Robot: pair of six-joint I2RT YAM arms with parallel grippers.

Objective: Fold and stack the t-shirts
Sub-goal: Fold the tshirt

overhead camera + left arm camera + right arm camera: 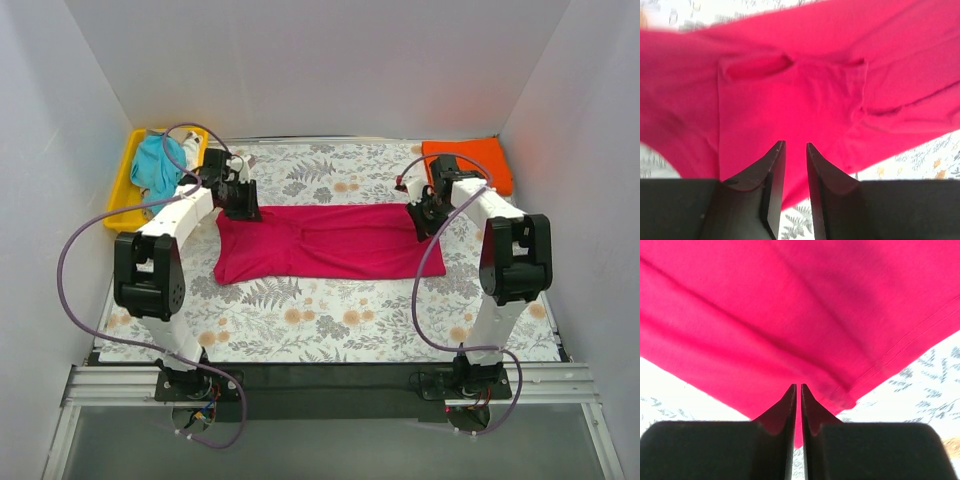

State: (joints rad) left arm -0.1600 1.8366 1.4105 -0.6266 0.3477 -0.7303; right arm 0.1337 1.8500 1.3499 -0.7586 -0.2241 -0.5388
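Several t-shirts are showing in all. One magenta t-shirt [320, 240] is stretching between the left fingers [772, 175] and the right fingers [785, 410]. One orange t-shirt [480, 160] is lying beyond the right fingers. One teal t-shirt [155, 165] is bunching up beyond the left fingers. One yellow tray [125, 180] is holding that teal one. Two arms are reaching over one flowered tabletop [330, 310]: one left arm [165, 235] and one right arm [500, 240]. Two purple cables [65, 260] are trailing, one from each arm. Each arm is carrying two black fingers, making four fingers altogether.
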